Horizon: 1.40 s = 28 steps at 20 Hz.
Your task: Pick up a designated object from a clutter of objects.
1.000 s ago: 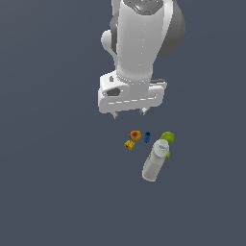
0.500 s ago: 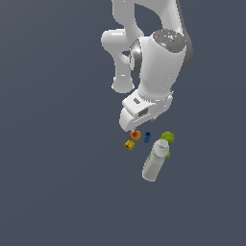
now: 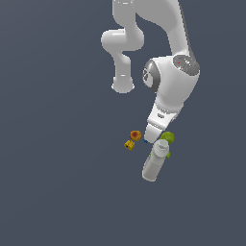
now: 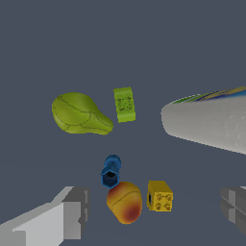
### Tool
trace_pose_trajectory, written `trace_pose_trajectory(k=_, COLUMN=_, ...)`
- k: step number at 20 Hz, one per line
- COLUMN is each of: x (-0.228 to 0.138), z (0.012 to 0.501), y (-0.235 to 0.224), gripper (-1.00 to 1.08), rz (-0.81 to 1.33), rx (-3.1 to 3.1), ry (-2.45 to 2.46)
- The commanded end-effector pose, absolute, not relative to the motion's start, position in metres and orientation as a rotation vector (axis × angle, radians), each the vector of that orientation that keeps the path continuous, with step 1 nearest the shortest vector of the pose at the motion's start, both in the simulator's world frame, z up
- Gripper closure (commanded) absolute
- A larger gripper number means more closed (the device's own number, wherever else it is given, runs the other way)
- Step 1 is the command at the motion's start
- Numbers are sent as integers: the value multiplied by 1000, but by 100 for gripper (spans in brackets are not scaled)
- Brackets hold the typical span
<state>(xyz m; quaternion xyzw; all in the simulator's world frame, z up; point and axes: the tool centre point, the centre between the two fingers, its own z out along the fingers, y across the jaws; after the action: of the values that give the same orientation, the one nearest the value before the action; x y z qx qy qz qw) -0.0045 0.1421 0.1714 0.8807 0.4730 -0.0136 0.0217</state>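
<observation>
The designated object, a lime-green pear-like lump (image 4: 79, 114), lies on the grey floor; in the exterior view the lump (image 3: 167, 138) peeks out just right of the arm's hand. My gripper (image 4: 153, 211) is open, its two grey fingers (image 4: 67, 214) wide apart with the orange round piece (image 4: 125, 202) and yellow block (image 4: 160, 195) between them, nothing held. In the exterior view the gripper (image 3: 150, 138) hangs low over the clutter, beside the lump. A blue piece (image 4: 111, 170) lies between the gripper and the lump, and a green brick beside the lump.
A large white bottle (image 4: 211, 120) stands upright close to the lump and brick; in the exterior view the bottle (image 3: 154, 161) stands below the hand. The orange piece (image 3: 135, 135) and yellow block (image 3: 129, 144) sit to the exterior view's left of the hand.
The arm has swung down and toward the exterior view's right, bringing the hand from above the clutter to just over it. The objects have not moved.
</observation>
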Motion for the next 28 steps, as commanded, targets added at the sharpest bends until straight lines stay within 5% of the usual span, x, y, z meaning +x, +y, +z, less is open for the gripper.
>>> trace_pose_trajectory(k=1, x=-10, z=157, y=159, gripper=-92, rz=-37, rx=2654, ry=1608)
trace_pose_trajectory(k=14, x=-41, z=107, y=221, gripper=-92, rz=-8, rx=2319, ry=2109)
trace_pose_trajectory(k=28, x=-47, z=91, y=231, gripper=-92, rz=-1, rx=2258, ry=2184)
